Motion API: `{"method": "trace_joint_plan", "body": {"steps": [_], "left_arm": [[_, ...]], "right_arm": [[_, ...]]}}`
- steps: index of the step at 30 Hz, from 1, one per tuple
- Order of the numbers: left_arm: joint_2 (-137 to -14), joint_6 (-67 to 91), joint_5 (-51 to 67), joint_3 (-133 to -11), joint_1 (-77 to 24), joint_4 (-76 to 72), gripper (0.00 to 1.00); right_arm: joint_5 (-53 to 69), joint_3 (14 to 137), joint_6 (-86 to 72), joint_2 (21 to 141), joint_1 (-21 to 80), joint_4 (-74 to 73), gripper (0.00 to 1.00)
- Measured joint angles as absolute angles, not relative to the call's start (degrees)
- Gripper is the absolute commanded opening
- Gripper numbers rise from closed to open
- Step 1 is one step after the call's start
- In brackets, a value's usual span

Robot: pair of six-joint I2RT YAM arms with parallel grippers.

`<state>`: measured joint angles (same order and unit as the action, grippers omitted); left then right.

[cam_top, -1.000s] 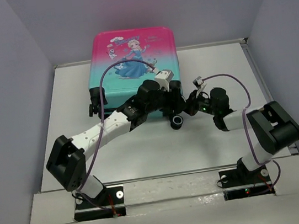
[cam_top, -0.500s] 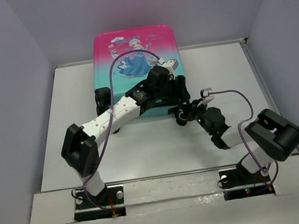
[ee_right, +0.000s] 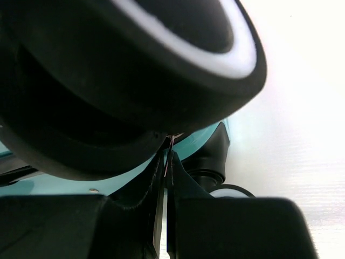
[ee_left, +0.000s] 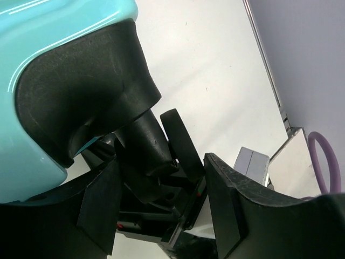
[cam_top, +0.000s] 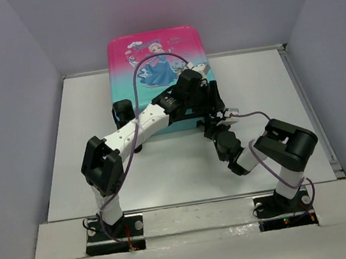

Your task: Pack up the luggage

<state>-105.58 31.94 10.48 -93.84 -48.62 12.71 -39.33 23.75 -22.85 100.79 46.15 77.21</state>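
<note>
The small hard-shell pink-to-teal suitcase (cam_top: 155, 74) with the cartoon princess print lies closed and flat on the white counter (cam_top: 166, 169). Its top end is against the far edge at the middle, and its wheel end faces the near edge. The left gripper (ee_left: 161, 202) reaches across to the case's near right corner. Its fingers are apart and stand on either side of the black rubber corner wheel (ee_left: 180, 143) and its housing, with gaps visible on both sides. Just right of it, the right gripper (ee_right: 166, 216) sits under the same wheel with its fingers pressed together to a thin slit; whether anything thin is nipped there cannot be told. The step appears to be shifting or tipping the case by this corner. It would probably go best if the left fingers closed on the rigid housing rather than the swivelling wheel. Both arms should then move slowly together so the slick shell does not skid, with the purple cable (cam_top: 151, 65) kept clear. Compared with a second ago, the left arm has swung rightward and further over the shell. The right arm has folded in closer to the corner, and the wheel end sits a little further from the near edge.
</note>
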Motion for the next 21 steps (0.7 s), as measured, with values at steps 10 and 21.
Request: {"method": "trace_joint_plan", "body": {"steps": [10, 21], "left_arm": [[-111.77, 33.43, 9.82, -103.15, -47.09, 17.96, 0.67], [-111.18, 30.26, 14.72, -103.46, -49.41, 20.86, 0.99]], "right_arm": [[-49.17, 36.75, -18.11, 111.55, 48.56, 77.32, 0.07], [-42.61, 24.91, -21.69, 103.85, 50.11, 80.36, 0.07]]}}
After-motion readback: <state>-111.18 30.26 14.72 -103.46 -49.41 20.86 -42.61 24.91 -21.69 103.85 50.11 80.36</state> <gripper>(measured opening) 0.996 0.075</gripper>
